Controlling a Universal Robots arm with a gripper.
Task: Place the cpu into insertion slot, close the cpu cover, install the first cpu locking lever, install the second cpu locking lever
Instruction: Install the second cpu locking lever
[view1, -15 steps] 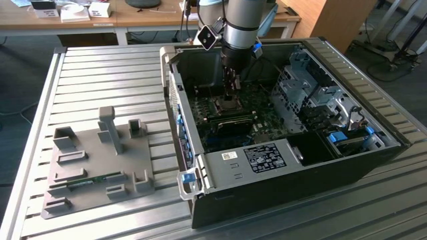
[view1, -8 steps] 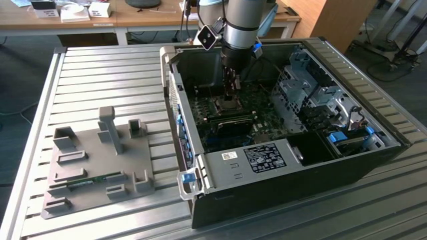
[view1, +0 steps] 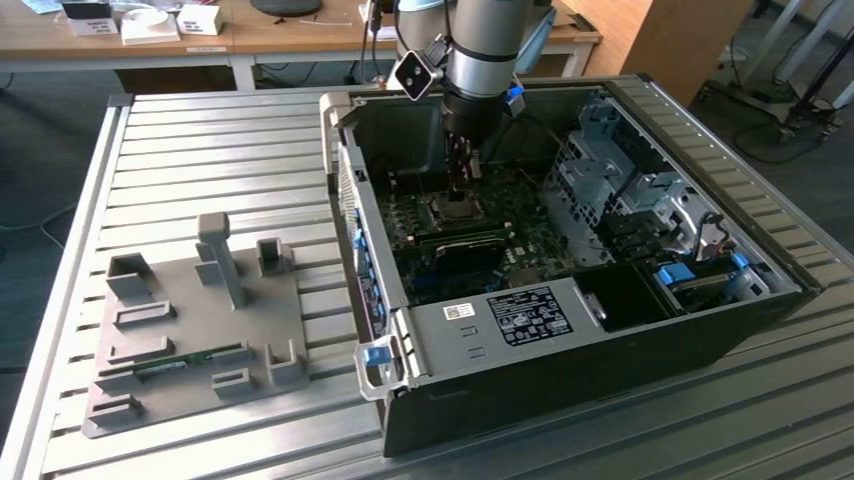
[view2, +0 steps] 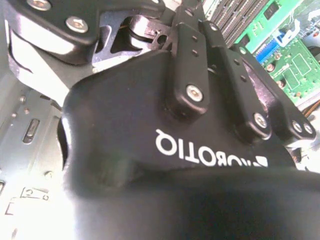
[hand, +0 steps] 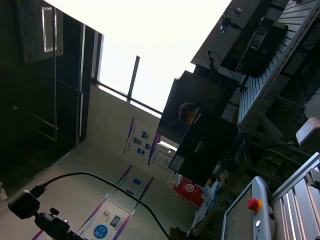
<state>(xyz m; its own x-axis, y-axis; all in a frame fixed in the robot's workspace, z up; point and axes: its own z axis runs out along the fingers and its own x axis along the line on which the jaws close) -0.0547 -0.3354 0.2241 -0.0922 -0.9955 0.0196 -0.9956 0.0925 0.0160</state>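
One cpu socket sits on the motherboard inside the open case, and we see the gripper lowered right over it, at its 12 o'clock in the exterior view. We cannot tell the cpu from its cover there, but the gripper is shut on nothing. At the case's 9 o'clock, a grey fixture rests on the table.
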